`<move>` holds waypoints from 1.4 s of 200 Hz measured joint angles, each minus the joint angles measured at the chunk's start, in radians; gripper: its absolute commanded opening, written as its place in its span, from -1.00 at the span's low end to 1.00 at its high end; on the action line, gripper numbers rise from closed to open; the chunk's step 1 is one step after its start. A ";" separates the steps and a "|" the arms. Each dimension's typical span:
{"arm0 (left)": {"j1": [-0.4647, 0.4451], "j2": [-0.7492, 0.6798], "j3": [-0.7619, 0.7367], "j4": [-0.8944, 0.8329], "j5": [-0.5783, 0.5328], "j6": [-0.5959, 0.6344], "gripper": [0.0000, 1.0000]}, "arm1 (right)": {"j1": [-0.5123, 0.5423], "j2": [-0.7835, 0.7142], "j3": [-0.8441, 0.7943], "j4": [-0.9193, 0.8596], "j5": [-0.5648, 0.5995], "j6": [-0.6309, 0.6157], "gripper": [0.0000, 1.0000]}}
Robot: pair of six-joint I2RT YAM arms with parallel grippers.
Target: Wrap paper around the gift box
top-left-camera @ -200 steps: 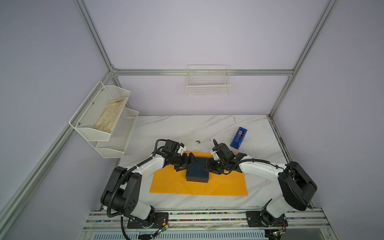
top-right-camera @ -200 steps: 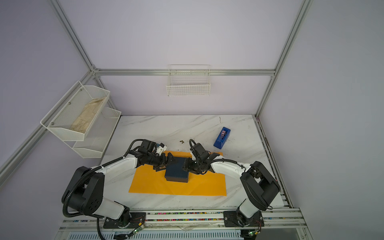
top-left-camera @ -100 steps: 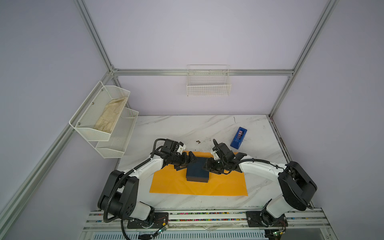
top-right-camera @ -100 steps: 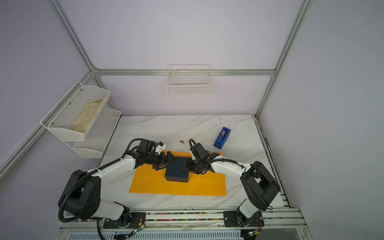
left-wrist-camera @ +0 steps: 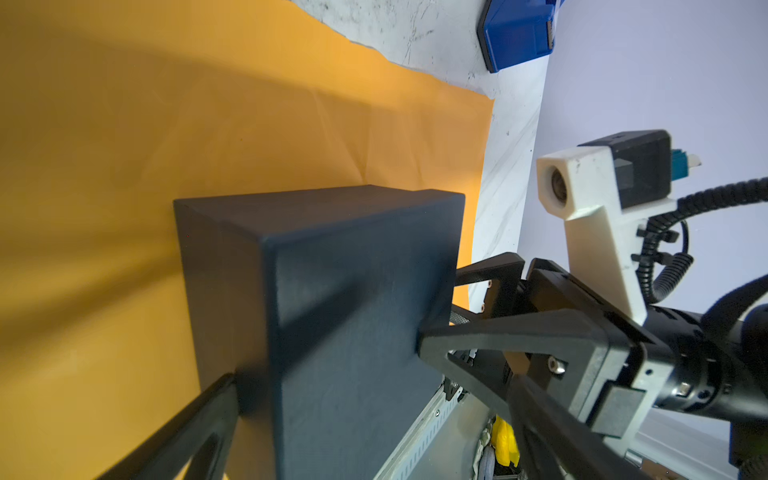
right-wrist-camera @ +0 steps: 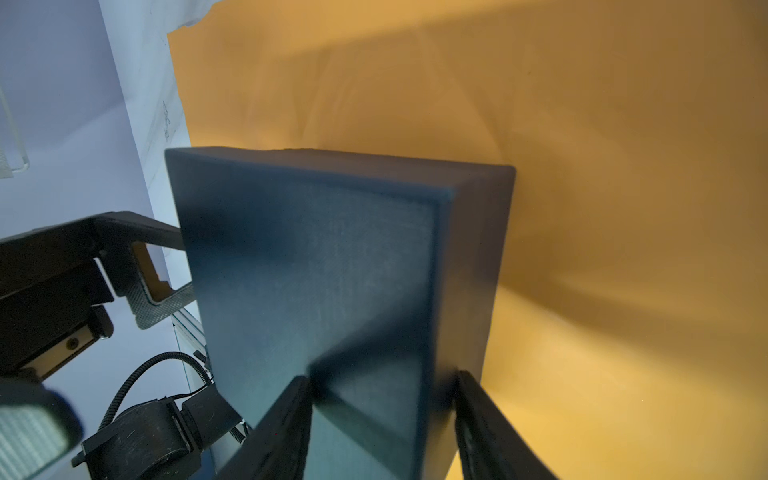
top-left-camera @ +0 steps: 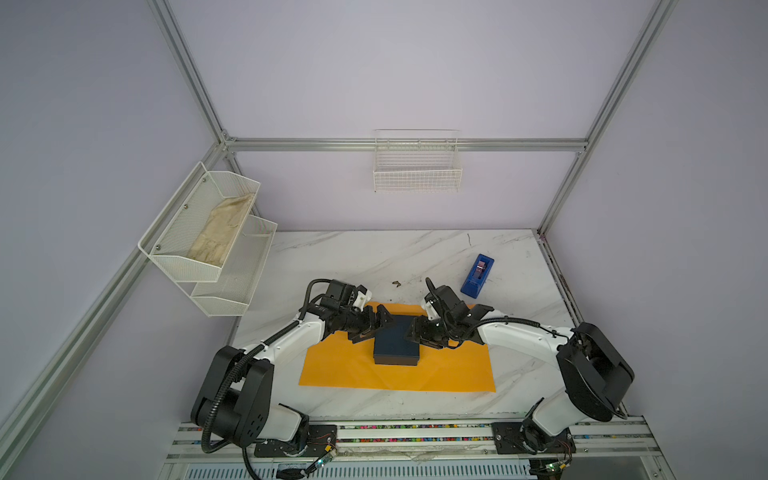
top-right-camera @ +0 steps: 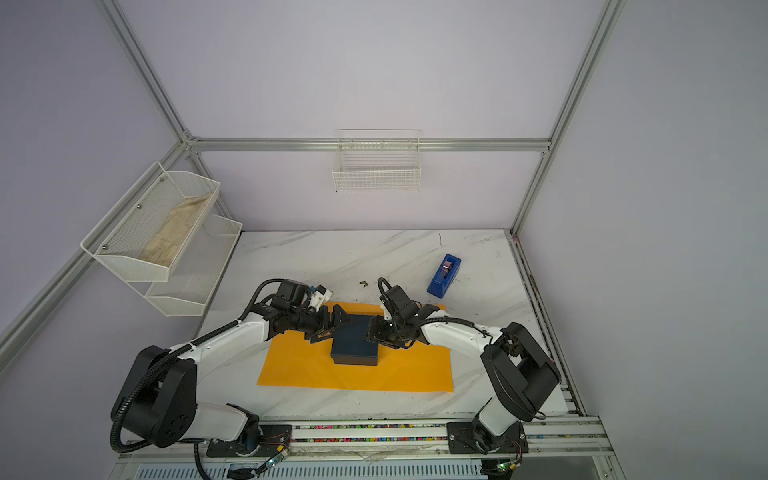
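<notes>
Orange paper (top-left-camera: 340,368) flat beneath the gift box (top-left-camera: 397,347), right pincer part open over its right edge, left pincer (top-left-camera: 375,328) wide beside it: apparently positioning; next, lift a paper edge.

Setting: robotics lab test cell. Marble-pattern tabletop (top-left-camera: 374,257) enclosed by aluminium frame (top-left-camera: 407,144) and plain lilac walls (top-left-camera: 374,75). Left arm (top-left-camera: 286,345) and right arm (top-left-camera: 519,336) bolted to rail (top-left-camera: 415,428) at tabletop's front edge. Wire basket (top-left-camera: 417,178) above its back edge, mesh shelves (top-left-camera: 183,266) above its left edge.
</notes>
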 measured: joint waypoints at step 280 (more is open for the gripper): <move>-0.015 0.158 0.117 -0.121 -0.076 0.115 0.56 | 0.002 -0.028 -0.002 -0.014 0.026 -0.012 0.07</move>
